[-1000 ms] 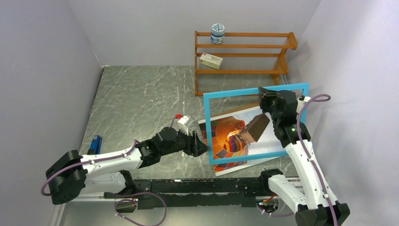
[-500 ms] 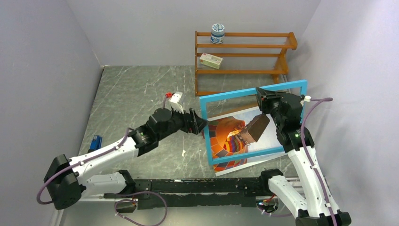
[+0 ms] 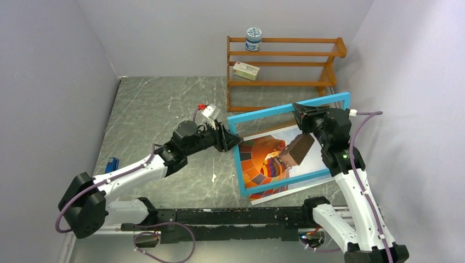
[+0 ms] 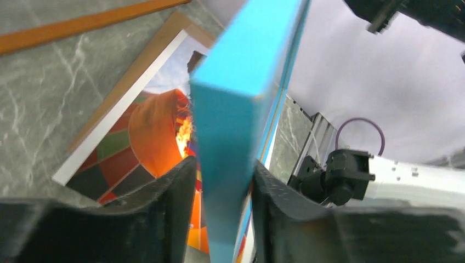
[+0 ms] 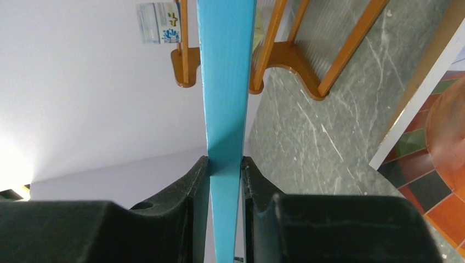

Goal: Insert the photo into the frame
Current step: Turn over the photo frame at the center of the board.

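The frame, bright blue with a clear pane, hangs tilted above the table at the right. My right gripper is shut on its top rail, and in the right wrist view both fingers press the thin blue edge at the gripper. My left gripper is closed on the frame's upper left corner; in its wrist view the blue bar fills the gap at the gripper. The photo, a hot-air balloon print, lies flat below the frame.
An orange-brown shelf rack stands behind the frame, holding a tin and a small box. A blue object lies at the table's left edge and a white scrap near the middle. The right wall is close.
My left gripper let go near the frame's lower left, moved up and away along its left side, and closed on the upper left corner. The frame swung left and tilted.
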Action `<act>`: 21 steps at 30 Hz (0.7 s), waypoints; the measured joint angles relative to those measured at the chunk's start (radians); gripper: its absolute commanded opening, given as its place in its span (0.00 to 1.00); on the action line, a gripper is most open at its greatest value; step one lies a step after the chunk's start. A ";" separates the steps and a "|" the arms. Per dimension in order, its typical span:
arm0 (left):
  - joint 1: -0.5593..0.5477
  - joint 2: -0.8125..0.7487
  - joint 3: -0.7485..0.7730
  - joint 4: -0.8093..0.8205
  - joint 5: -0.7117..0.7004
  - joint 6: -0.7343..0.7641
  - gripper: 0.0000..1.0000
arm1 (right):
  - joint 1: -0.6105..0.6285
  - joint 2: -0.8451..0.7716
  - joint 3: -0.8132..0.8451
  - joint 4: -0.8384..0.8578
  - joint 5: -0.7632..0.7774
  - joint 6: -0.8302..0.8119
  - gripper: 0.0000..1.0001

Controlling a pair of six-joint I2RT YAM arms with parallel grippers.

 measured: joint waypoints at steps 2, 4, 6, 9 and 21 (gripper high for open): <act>0.002 0.010 -0.001 0.039 0.039 0.003 0.04 | 0.000 0.012 -0.001 0.000 -0.013 0.000 0.14; 0.002 0.015 0.001 0.052 0.078 0.011 0.03 | -0.005 0.020 -0.009 0.005 -0.015 0.003 0.21; 0.002 0.015 0.002 0.043 0.096 0.029 0.03 | -0.006 0.025 -0.021 0.007 -0.017 0.003 0.33; 0.005 0.015 0.002 0.026 0.103 0.034 0.02 | -0.006 0.026 -0.027 0.006 -0.017 0.004 0.49; 0.005 -0.018 0.002 0.012 0.130 0.090 0.03 | -0.004 0.082 -0.025 0.016 -0.016 -0.008 0.35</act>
